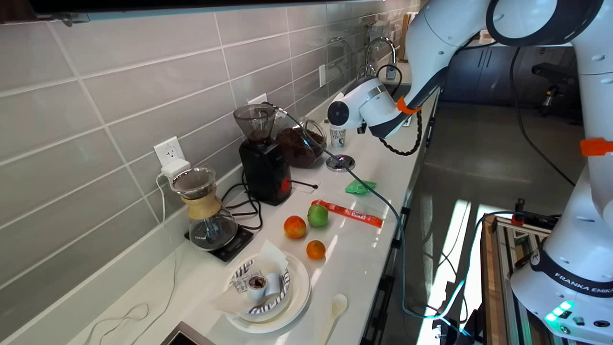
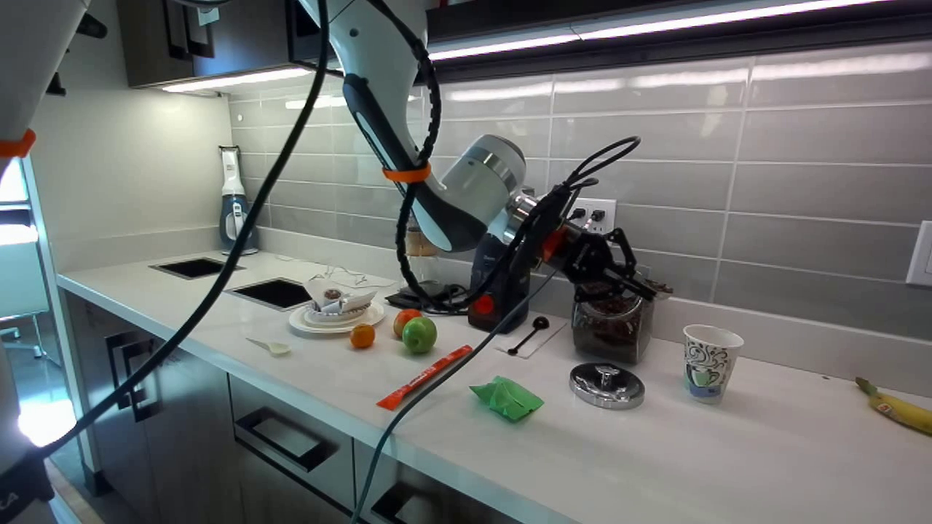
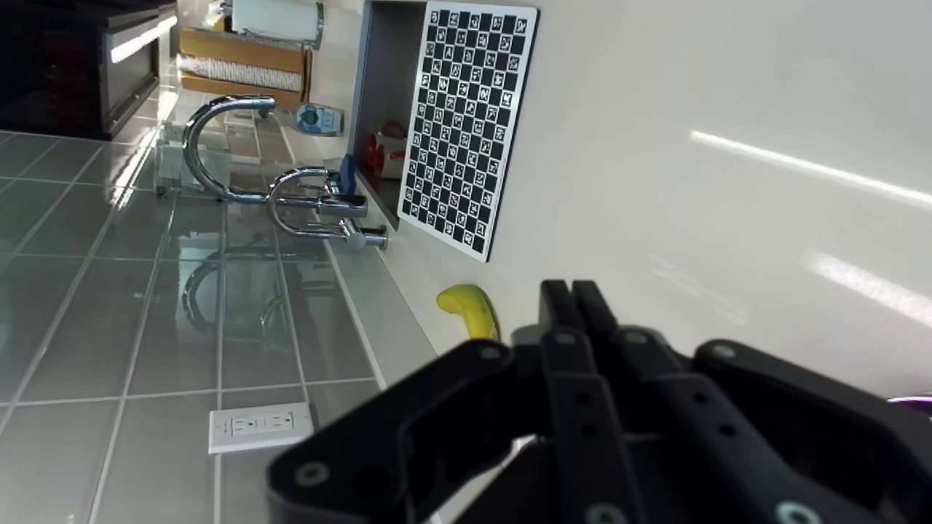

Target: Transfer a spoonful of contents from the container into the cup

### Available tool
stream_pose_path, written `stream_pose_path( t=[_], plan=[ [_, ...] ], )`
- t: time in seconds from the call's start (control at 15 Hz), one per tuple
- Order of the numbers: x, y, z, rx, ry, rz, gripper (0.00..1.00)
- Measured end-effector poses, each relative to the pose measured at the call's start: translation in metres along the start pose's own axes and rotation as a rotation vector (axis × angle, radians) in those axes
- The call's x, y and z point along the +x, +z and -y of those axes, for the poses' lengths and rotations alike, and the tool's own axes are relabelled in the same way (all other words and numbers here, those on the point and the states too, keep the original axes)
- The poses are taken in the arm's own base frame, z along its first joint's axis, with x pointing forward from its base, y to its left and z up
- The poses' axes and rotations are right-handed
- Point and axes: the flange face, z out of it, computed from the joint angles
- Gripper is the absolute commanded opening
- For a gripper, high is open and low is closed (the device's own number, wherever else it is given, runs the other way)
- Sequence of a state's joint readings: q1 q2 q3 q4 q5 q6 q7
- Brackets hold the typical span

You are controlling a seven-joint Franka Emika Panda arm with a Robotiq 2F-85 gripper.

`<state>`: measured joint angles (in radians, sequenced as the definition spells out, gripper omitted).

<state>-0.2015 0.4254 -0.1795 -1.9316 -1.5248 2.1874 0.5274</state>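
The gripper [image 3: 570, 297] is empty and pinched together. Reaching for the scoop [image 2: 536, 327], it could snag that dangling cable [image 1: 403, 268] and jolt the jar [image 2: 610, 333].

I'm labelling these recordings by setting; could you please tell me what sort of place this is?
Very likely a kitchen, judging by the sink, the tall tap beside it and the coffee grinder.

It's a kitchen: curved chrome faucet [image 3: 191, 149] beside a grey sink [image 3: 392, 58]; grey rectangular wall tiles [image 1: 158, 98]; long white countertop [image 2: 655, 466] over dark flat-front cabinets [image 2: 182, 407]; black coffee grinder [image 1: 266, 170].
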Motion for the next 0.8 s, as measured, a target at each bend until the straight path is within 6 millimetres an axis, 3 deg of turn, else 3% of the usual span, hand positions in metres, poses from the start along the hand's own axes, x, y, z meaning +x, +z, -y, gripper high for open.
stream_pose_path(
  t=[0.8],
  plan=[
    [0.008,0.043,-0.021,0.062,-0.018,-0.081,0.01]
  ],
)
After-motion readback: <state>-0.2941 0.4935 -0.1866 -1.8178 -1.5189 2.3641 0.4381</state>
